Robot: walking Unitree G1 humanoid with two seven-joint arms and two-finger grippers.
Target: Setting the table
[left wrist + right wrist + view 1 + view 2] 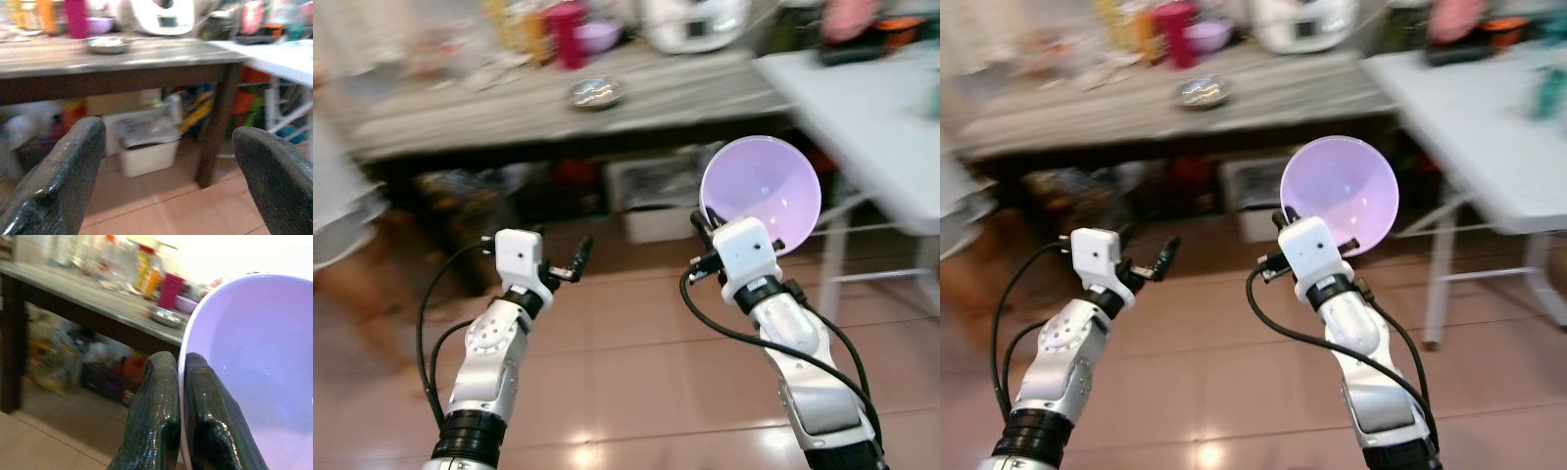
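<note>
right arm: reaching forward over the tiled floor (636, 392), nearest the camera, and holding its load up in the air
left arm: reaching forward beside it, well apart, carrying nothing
grey table (705, 93): standing ahead across the blurred background, with boxes and bags sitting underneath it
white table (871, 108): standing to the right of the grey one, its top partly in view
lilac bowl (762, 191): tilting on edge in mid-air above the floor, its hollow facing the camera (it is resting on neither table)
right gripper (180, 396): pinching the bowl's rim, one black finger lying inside the wall and one outside, pressed tight together
left gripper (570, 262): pointing towards the grey table with its two fingers (63, 171) spread wide, nothing lying between them
metal dish (597, 93): sitting near the middle of the grey table
red cup (570, 31): standing further back on the grey table, with a small purple bowl (598, 37) just beside it
</note>
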